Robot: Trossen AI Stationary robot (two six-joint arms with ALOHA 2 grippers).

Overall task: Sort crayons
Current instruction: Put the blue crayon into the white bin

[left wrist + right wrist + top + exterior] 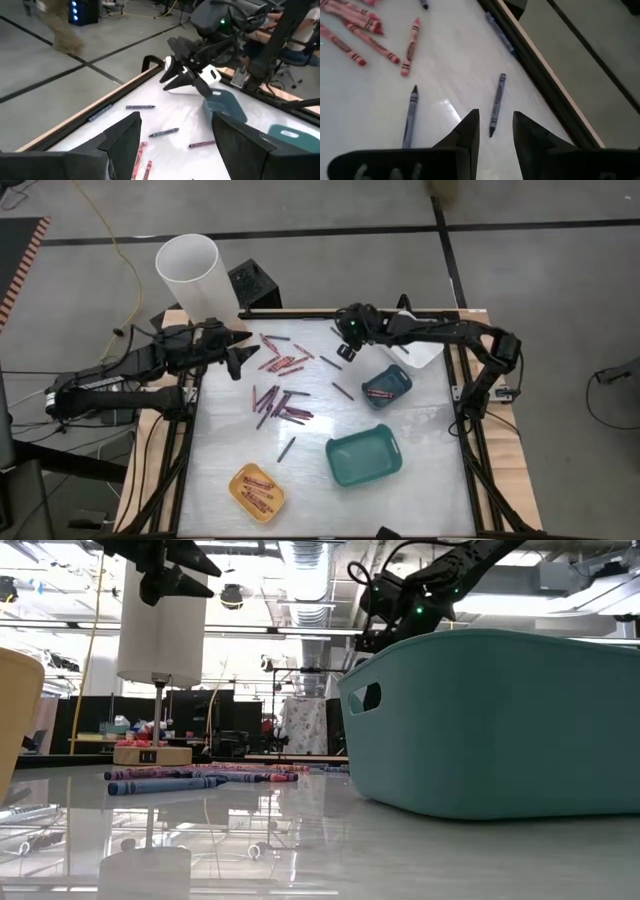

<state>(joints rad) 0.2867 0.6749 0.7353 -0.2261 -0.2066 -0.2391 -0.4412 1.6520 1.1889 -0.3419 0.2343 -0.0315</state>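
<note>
In the low view, the big teal plastic tray [500, 720] hides much of the table. The thin wax crayons [282, 395] lie spread over the middle of the white table [420, 500]. The left gripper [237, 360] hangs above them, fingers spread, empty. The right gripper [494, 131] hovers over a dark blue-grey crayon [496, 102] near the far edge, fingers apart, holding nothing.

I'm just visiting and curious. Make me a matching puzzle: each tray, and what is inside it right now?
Things:
1. yellow tray
2. large teal tray
3. small teal tray
4. white tray

Contents:
A. empty
B. several red crayons
C. partly hidden under the right arm, contents unclear
D. one or two reddish crayons

Pairs: 1-B, 2-A, 3-D, 4-C
</note>
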